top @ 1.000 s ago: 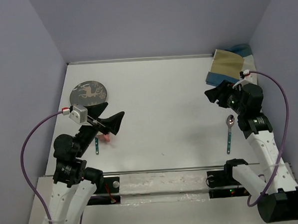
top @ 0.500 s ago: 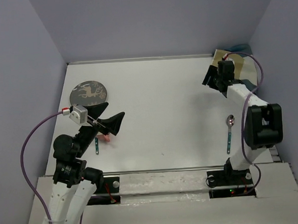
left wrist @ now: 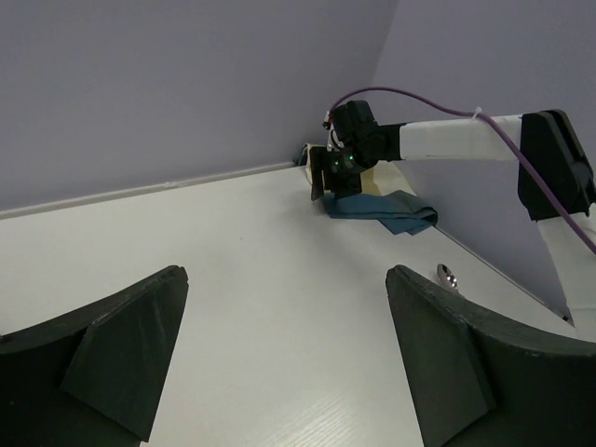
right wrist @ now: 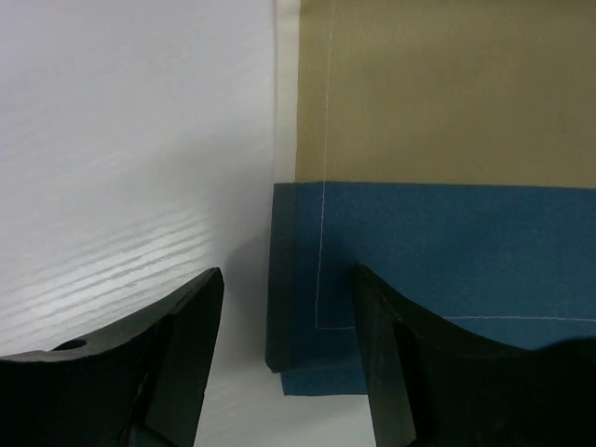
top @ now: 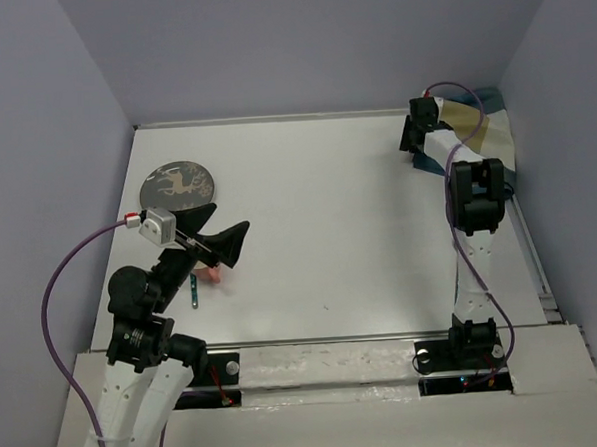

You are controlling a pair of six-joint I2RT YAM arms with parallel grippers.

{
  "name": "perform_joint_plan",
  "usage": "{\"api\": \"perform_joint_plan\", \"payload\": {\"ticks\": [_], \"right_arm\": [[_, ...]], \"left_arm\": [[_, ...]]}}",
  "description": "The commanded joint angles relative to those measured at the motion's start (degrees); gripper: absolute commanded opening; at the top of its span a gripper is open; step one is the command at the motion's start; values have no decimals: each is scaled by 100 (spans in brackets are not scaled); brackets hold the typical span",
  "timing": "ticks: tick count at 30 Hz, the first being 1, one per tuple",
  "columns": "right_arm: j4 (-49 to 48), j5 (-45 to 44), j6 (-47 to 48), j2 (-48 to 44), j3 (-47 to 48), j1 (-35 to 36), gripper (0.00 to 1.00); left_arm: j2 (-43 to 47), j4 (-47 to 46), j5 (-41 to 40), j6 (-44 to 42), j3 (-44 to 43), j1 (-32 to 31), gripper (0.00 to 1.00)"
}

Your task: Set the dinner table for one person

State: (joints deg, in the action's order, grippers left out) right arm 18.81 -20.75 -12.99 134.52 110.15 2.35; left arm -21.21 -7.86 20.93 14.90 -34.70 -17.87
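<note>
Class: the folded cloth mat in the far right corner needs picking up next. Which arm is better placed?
Probably right. The right gripper is open at the cloth mat, one finger either side of its blue edge. The left gripper hangs across the table, near the plate.

No readable text (plate (top: 177,182) merely pictorial)

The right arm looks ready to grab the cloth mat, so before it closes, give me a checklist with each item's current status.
1. Right gripper open: ok.
2. Cloth mat edge lying in the gap between its fingers: ok.
3. Fingers low enough to pinch the mat: cannot tell.
4. Left gripper open and far from the mat: ok.
5. Spoon lying apart from the mat: ok.
</note>
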Motion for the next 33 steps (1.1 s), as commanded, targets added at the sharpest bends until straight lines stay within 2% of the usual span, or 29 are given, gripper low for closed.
{"api": "perform_joint_plan", "payload": {"ticks": [1, 11, 17, 18, 19, 22, 24, 29, 33], "right_arm": [[729, 9, 113, 206, 647, 37, 61], [1169, 2, -36, 233, 570, 37, 42], [1178, 9, -81, 83, -1, -68, 44], [1178, 132, -28, 75, -46, -120, 40], [1178, 203, 7, 66, -72, -121, 24], [1160, 738, 192, 5, -134, -121, 0], [1117, 1255, 349, -48, -90, 37, 0], [581, 1583, 1008, -567, -406, 950, 0], [98, 1688, 1589, -1322, -941, 2239, 0]], "left_arm": [[-85, -207, 52, -31, -178, 20, 99], [-6, -199, 26, -48, -178, 20, 99], [47, -190, 25, -39, -186, 11, 99], [47, -190, 34, -39, -178, 11, 99], [64, -190, 25, -39, -178, 11, 99], [82, -190, 17, -39, -186, 11, 99], [73, -190, 8, -39, -186, 11, 99], [47, -190, -19, -39, -186, 11, 99], [38, -181, -71, -48, -178, 11, 99]]}}
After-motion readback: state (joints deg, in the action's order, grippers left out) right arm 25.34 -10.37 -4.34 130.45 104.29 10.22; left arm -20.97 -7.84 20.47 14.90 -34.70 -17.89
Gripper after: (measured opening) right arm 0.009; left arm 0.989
